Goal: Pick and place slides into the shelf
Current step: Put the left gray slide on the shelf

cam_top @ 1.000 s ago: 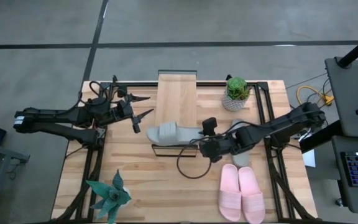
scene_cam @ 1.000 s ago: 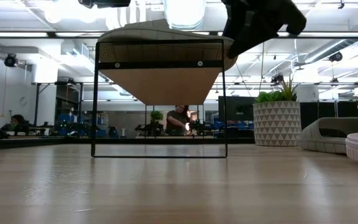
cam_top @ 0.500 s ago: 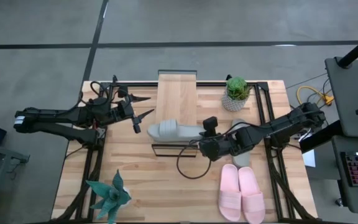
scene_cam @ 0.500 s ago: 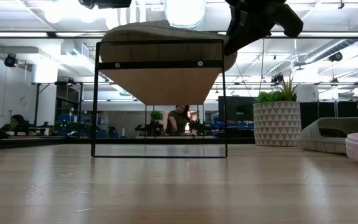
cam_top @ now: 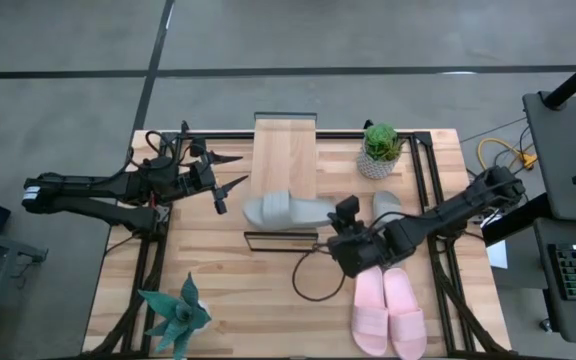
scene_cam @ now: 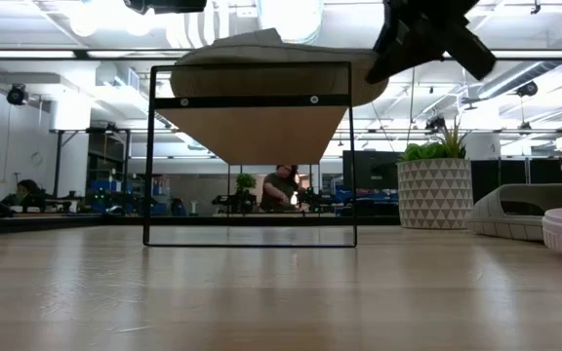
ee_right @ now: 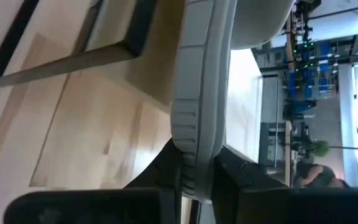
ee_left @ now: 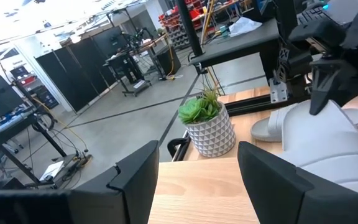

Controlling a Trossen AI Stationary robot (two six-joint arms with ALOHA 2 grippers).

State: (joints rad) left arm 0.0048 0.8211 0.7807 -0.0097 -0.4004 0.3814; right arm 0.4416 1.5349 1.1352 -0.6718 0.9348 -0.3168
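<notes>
A grey slide [cam_top: 286,210] lies across the near end of the shelf [cam_top: 285,150], resting on the plank top with its strap toward the table's left. In the low view the slide [scene_cam: 261,54] sits on top of the black frame [scene_cam: 252,156]. My right gripper [cam_top: 341,222] is at the slide's right end and shut on it. The other grey slide [cam_top: 388,212] lies on the table behind my right arm. The pink pair [cam_top: 388,310] lies near the front right. My left gripper [cam_top: 233,172] hangs open left of the shelf, touching nothing. My right gripper pinches the slide's sole edge [ee_right: 194,152] at its heel end, between its two fingers [ee_right: 166,167]. The fingers come from the table's right and slightly near side, along the slide. The slide rests on the shelf top, its heel end reaching past the plank's right edge.
A white pot with a green plant [cam_top: 380,150] stands at the far right of the shelf. A teal plant [cam_top: 178,312] stands at the near left. A dark cable loop [cam_top: 313,280] lies in front of the shelf.
My right gripper has moved toward the table's near right and turned. The grey slide has slid a little toward the table's right along the shelf top, its heel end now past the plank's edge.
</notes>
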